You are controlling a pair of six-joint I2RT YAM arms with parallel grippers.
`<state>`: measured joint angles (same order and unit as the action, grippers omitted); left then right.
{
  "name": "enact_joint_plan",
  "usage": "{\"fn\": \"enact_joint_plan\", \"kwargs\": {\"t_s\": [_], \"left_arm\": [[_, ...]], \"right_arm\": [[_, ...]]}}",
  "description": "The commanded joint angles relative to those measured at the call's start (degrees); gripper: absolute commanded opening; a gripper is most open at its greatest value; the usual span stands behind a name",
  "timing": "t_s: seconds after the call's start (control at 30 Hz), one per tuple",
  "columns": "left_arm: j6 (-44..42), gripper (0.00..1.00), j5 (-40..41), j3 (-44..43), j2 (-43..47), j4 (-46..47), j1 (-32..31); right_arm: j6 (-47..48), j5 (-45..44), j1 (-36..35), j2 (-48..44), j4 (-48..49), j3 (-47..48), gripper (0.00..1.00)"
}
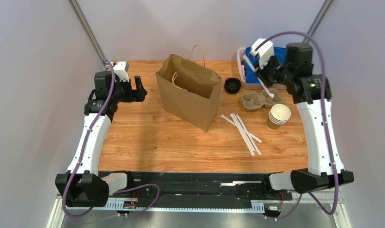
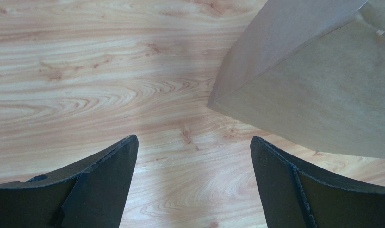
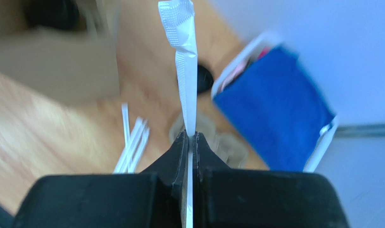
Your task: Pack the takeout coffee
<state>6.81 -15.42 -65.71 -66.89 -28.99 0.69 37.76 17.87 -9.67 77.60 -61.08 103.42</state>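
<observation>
The table (image 1: 156, 142) is lying bare along its near edge; the bag (image 1: 189, 95) is standing open by the far edge, left jaws hanging apart beside it. Right jaws are clamping a wrapped straw (image 3: 185, 71) over the far right corner: best carrying it high over the bag's rim. The takeout coffee is showing inside the bag.

Open table (image 1: 146, 137) left of upright paper bag (image 1: 189, 95), straws (image 1: 244, 130) rightward.
</observation>
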Motion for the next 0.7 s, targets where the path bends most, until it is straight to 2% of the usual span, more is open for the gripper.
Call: {"fn": "enact_joint_plan", "kwargs": {"t_s": [0.0,0.13,0.27,0.37,0.43,0.67], "left_arm": [[-2.15,0.96,-0.31,-4.42,0.01,3.5,0.45],[-1.1,0.96,-0.58,-4.07,-0.17,4.03,0.54],[-0.92,0.96,0.03,-3.28,0.97,4.47,0.45],[-1.71,0.96,1.09,-2.93,2.02,3.95,0.45],[-1.71,0.96,1.71,-2.49,2.47,3.6,0.45],[-0.83,0.96,1.8,1.11,5.89,3.07,0.45]], "right_arm": [[-18.48,13.76,0.09,1.93,9.99,14.95,0.0],[-32.63,19.65,-1.39,8.16,25.26,24.19,0.0],[-38.88,21.5,-6.58,14.49,29.26,31.14,0.0],[-36.37,18.45,-12.81,16.88,29.09,32.29,0.0],[-29.72,15.89,-17.89,17.58,26.47,31.41,0.0],[-23.71,9.48,-23.02,16.35,28.47,18.24,0.0]]}}
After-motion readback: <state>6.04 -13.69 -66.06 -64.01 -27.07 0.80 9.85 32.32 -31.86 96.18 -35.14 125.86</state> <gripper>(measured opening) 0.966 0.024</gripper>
